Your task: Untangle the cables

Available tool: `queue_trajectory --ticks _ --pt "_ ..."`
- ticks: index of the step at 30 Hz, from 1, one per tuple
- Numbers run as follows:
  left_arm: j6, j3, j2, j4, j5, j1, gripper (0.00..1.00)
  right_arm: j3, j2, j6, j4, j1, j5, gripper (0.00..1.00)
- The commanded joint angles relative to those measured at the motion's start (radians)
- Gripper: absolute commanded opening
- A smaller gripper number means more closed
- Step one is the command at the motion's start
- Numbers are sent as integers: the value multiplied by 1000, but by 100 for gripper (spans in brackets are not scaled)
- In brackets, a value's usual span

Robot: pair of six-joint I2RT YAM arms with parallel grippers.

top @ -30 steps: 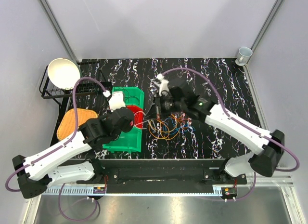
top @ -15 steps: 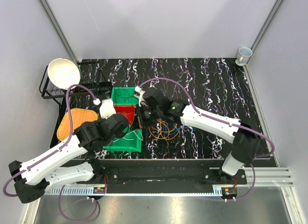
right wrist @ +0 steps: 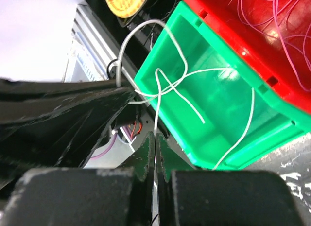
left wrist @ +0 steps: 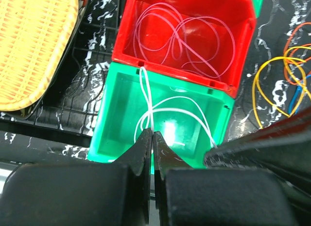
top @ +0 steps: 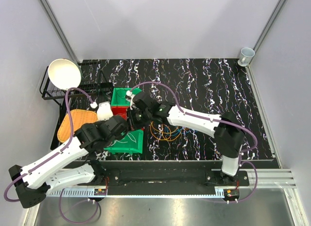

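A thin white cable (left wrist: 170,111) lies looped in the near green bin (left wrist: 121,119); it also shows in the right wrist view (right wrist: 160,85). My left gripper (left wrist: 152,134) is shut on one strand of it over the bin's near edge. My right gripper (right wrist: 155,135) is shut on another strand beside the green bin (right wrist: 218,104). In the top view both grippers, left (top: 129,126) and right (top: 137,119), meet over the bins. A pink cable (left wrist: 184,39) lies in the red bin (left wrist: 126,41). A tangle of orange, yellow and blue cables (top: 167,131) lies on the table to the right.
A second green bin (top: 121,96) stands behind the red one. A yellow wicker tray (top: 73,124) lies left of the bins. A white bowl (top: 64,74) rests on a black wire rack (top: 53,92) at the back left. A cup (top: 246,54) stands at the back right corner.
My right arm has swung left from above the coloured cable pile to the bins, next to the left gripper. My left arm has drawn back a little to the left.
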Motion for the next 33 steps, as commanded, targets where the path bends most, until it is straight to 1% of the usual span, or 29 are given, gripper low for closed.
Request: queue_trajectory --ticks 1,6,15,20,24,27,28,29,30,31,32,33 --pt "-19 -9 -4 -2 -24 11 0 44 34 -16 80 5 -7 0" --pt "-22 -25 16 26 -16 14 0 41 71 -33 94 6 -4 0" --pt "-5 -95 45 182 42 20 0 30 123 -57 99 5 8 0" --pt "-8 -123 79 211 54 23 0 18 127 -60 102 5 6 0" --pt "-7 -117 90 211 65 26 1 12 108 -63 100 5 11 0" --pt "-5 -107 79 204 69 26 10 15 99 -63 86 5 14 7" --pt "-5 -106 76 201 69 25 13 17 93 -63 83 5 14 11" --pt "-5 -101 69 197 71 25 18 17 87 -63 79 5 19 19" --pt "-5 -95 62 188 73 26 24 17 82 -65 70 5 22 24" --pt "-5 -91 59 182 73 25 26 18 68 -65 66 5 26 27" --pt "-5 -74 52 173 73 25 29 15 62 -68 62 5 32 32" --pt "-5 -65 49 155 71 26 34 17 56 -71 53 5 35 34"
